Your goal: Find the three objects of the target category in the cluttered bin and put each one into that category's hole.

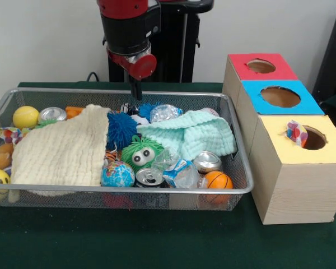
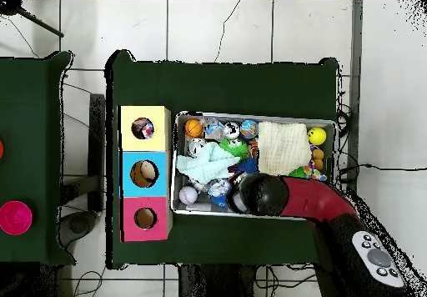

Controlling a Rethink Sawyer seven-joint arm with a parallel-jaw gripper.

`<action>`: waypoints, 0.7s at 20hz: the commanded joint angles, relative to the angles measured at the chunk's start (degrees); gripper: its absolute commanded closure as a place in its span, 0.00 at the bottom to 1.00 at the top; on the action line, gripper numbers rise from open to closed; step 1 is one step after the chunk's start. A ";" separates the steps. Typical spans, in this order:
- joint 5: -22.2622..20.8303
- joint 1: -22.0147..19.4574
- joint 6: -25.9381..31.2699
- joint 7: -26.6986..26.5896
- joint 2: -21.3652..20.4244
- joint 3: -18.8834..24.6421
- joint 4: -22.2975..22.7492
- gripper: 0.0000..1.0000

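Claw (image 1: 135,92) held over rear of wire bin (image 1: 241,188), above clutter; fingers pressed together. Bin filled with balls, cans, cream cloth (image 1: 61,151), mint cloth (image 1: 190,134), green googly-eyed toy (image 1: 140,154). Multicoloured crumpled wrapper seen resting in yellow box hole (image 1: 313,138); blue box (image 1: 280,96) and red box (image 1: 261,66) placed behind it on green surface (image 1: 157,241).

A silvery wire-mesh metal bin (image 1: 235,190) holds a cream ribbed cloth (image 1: 61,148) and a mint-green waffle-weave cloth (image 1: 193,131) — both matt — beside shiny aluminium cans (image 1: 150,177), crinkled clear plastic (image 1: 179,168), and a fuzzy blue pom-pom (image 1: 122,128). The pale wooden boxes (image 1: 294,185) look smooth.
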 commanded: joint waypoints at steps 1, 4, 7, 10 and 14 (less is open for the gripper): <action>-5.04 -2.67 6.11 -19.96 5.05 7.66 -9.34 1.00; -5.76 -4.11 8.08 -21.58 6.50 8.81 -11.71 1.00; -6.13 -6.13 11.49 -24.62 7.46 10.50 -14.29 1.00; -5.94 -8.20 15.47 -27.35 7.35 12.12 -15.95 1.00; -5.87 -10.15 18.05 -29.24 5.65 13.59 -16.21 1.00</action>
